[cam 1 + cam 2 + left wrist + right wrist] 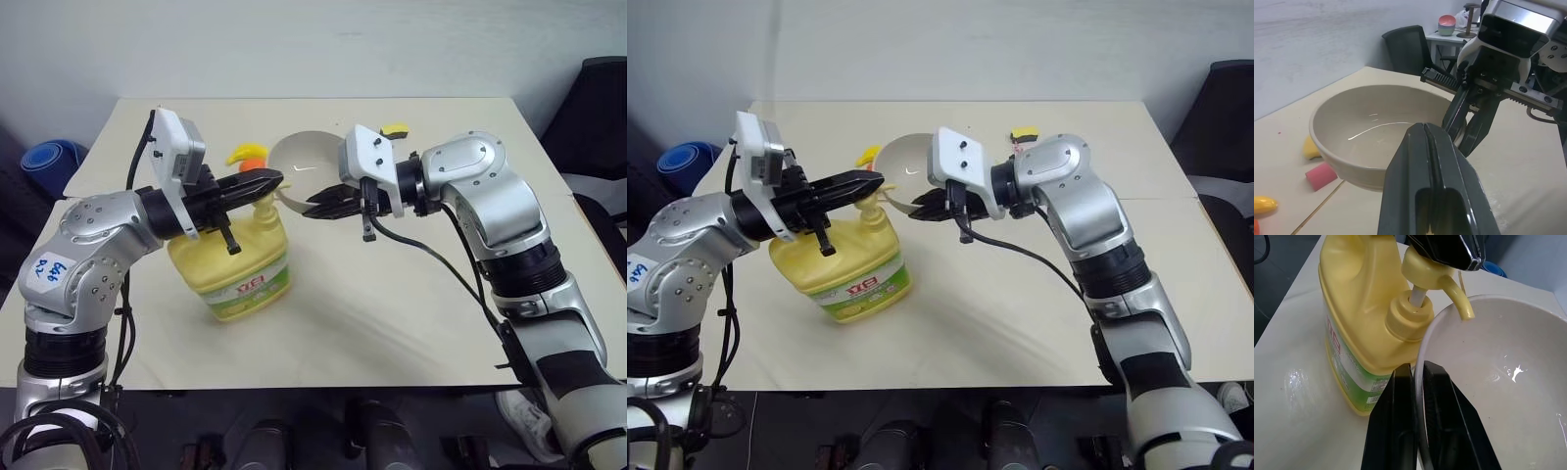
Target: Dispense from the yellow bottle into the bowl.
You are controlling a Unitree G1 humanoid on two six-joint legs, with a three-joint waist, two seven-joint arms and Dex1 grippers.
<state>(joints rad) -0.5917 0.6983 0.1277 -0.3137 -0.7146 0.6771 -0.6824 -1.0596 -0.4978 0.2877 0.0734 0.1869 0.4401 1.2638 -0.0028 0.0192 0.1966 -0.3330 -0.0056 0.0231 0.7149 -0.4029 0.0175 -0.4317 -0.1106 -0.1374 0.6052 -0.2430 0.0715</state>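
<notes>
The yellow bottle stands near the front of the surface; the jug looks heavy and smooth-sided, so only its stiff pump head need be pressed, not lifted. The left hand, fingers clenched together, reaches level over that pump head. The right hand grips the bowl by its rim, holding the light, rigid bowl tilted under the spout. Further back lie a banana and a sponge.

l gripper: shut, level, pointing inward | r gripper: clamped, pointing left
</notes>
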